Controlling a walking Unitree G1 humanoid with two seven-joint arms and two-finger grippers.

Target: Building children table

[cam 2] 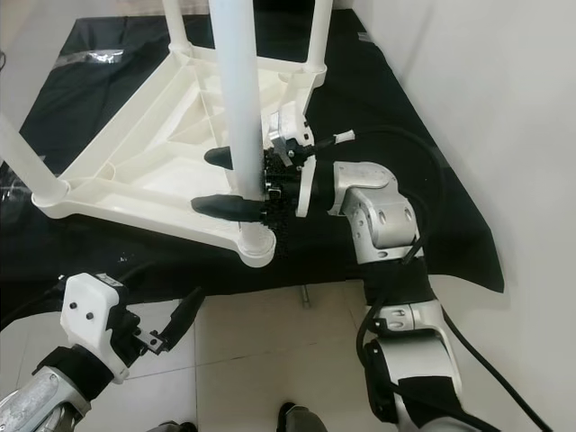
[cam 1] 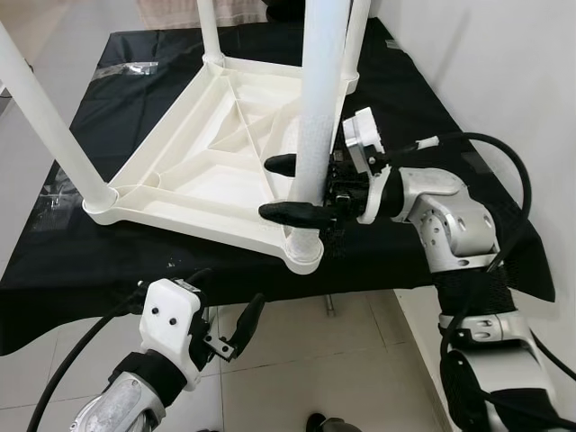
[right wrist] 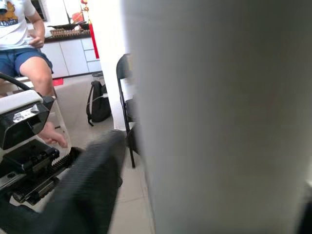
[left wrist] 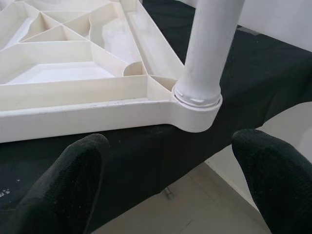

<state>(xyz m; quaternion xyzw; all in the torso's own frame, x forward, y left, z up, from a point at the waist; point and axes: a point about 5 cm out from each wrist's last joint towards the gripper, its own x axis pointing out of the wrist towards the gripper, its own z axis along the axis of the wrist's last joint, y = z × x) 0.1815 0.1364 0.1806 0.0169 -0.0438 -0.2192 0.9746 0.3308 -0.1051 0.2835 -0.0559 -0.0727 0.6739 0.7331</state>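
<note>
Children's table of white moulded plastic point(cam 1: 193, 171) lies upside down on a tabletop draped in black cloth point(cam 1: 99, 261), its ribbed underside facing up and its round white legs rising from the corner sockets. Nearest the robot, in front of the tabletop's front edge and over the pale tiled floor point(cam 1: 297, 360), the left pincer point(cam 1: 232, 335) hangs with its two black fingers spread wide and nothing between them; its wrist view looks between those fingertips point(left wrist: 73, 170) at the near corner socket point(left wrist: 195, 109) with a leg seated in it. Just above that same near corner, the right pincer point(cam 1: 290, 189) reaches in from the robot's right, its long black fingers pinching the near white tubular leg point(cam 1: 319, 99) from both sides, one finger in front of the tube and one behind. This leg stands upright, long axis vertical, its lower end set in the corner socket and its upper end running out of the top of the picture. Further back, a second leg point(cam 1: 45, 117) at the left corner leans up and to the left, and two more legs point(cam 1: 209, 31) rise at the far corners. In the right wrist view, a seated person's bare leg point(right wrist: 41, 73) and a black backpack point(right wrist: 97, 102) show on the floor beyond.
</note>
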